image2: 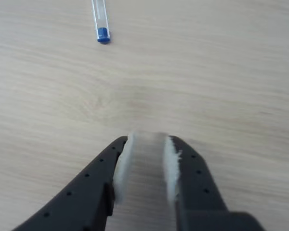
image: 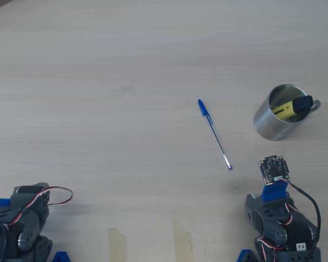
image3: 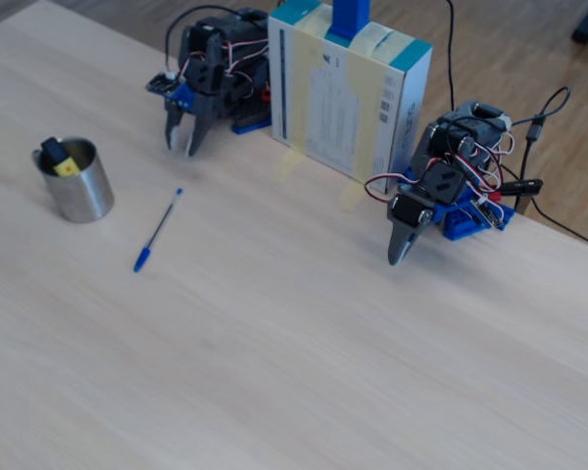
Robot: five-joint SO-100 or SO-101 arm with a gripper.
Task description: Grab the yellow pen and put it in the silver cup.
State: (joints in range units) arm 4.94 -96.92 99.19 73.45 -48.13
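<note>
Jaws slightly parted, empty, blue ballpoint ahead

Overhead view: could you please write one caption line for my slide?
Yellow pen stands inside the silver cup; a blue pen lies apart on the table.

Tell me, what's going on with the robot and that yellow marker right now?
Gripper open, empty, parked low over bare table. Yellow pen in the silver cup, black cap up. Blue pen lies loose on the table, clear of both.

Arm folded back at rest; gripper pointing down at table, jaws slightly apart, empty.
</note>
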